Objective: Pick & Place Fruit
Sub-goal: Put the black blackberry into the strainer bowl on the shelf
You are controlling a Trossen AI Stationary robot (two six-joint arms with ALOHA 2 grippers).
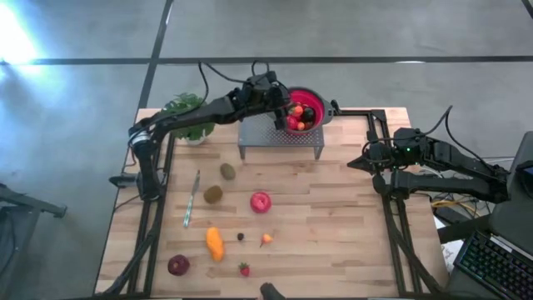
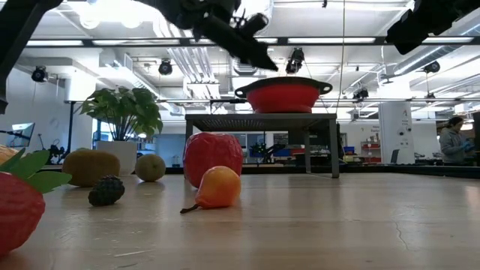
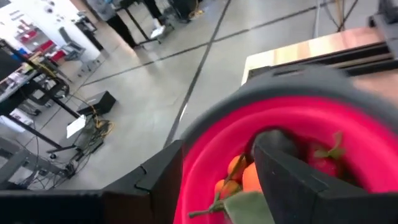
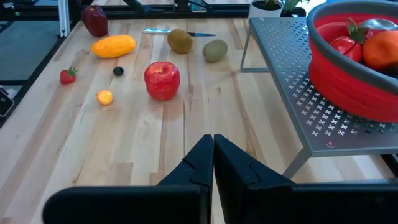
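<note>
Your left gripper (image 1: 281,107) hangs over the near-left rim of the red colander (image 1: 316,104), which sits on the grey perforated rack (image 1: 281,142) at the far edge of the table (image 1: 350,233). In the left wrist view its fingers (image 3: 292,180) stand apart with a clear gap between them, and they pinch nothing; an orange piece (image 3: 249,177) with a green leaf lies in the bowl right in that gap, beside a red fruit (image 3: 323,163). Whether the fingers touch the orange piece you cannot tell.

Your right gripper (image 4: 213,163) waits at the right edge of the table, well apart from all the fruit, with its fingers pressed together on nothing.

The rest of the fruit lies on the table in front of the rack, well away from either tool: two brown kiwis (image 1: 227,172), the red apple (image 1: 261,202), a long orange piece (image 1: 215,243), a small dark berry (image 1: 241,237), a small orange bit (image 1: 266,240), a strawberry (image 1: 244,269) and a dark-red round one (image 1: 178,265) near the front left. A knife (image 1: 191,198) lies left of the kiwis.
</note>
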